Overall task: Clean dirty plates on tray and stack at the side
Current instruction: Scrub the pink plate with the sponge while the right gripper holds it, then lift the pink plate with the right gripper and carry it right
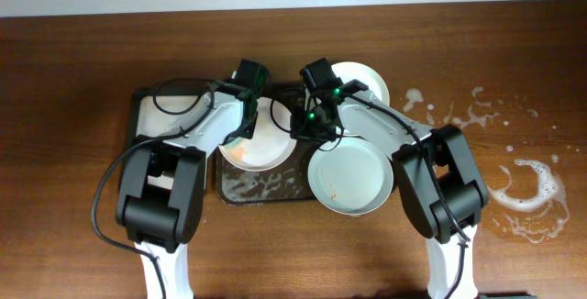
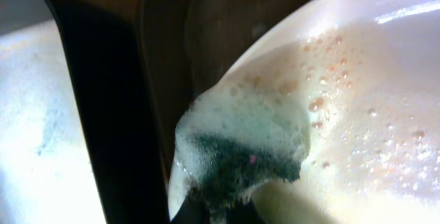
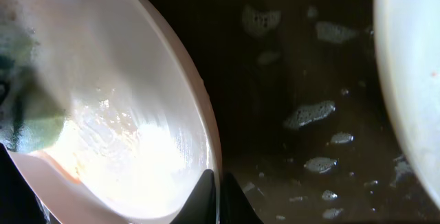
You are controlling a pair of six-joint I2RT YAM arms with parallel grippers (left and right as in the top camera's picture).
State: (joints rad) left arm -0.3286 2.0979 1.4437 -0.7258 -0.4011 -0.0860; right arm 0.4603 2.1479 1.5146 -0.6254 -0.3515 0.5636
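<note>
Green sponge, thick with suds: your left gripper pinches it and presses it onto the white plate, though foam hides the fingers in the wrist view.

Your right gripper helps there. Its fingers are pressed together on that plate's rim, bottom middle of its own wrist view. I'd judge you hold it so it can't skate under the scrubbing.

Orange smears show at the plate's lower left, so you aren't finished with it.

It lies on the tray, centre frame, with foam streaks along the lower edge. Your pale green plate overhangs the tray's right side. A second white plate sits upper right, behind your arm.

Wood all round you: the table carries spilled suds at right of frame. Nothing is stacked yet.
</note>
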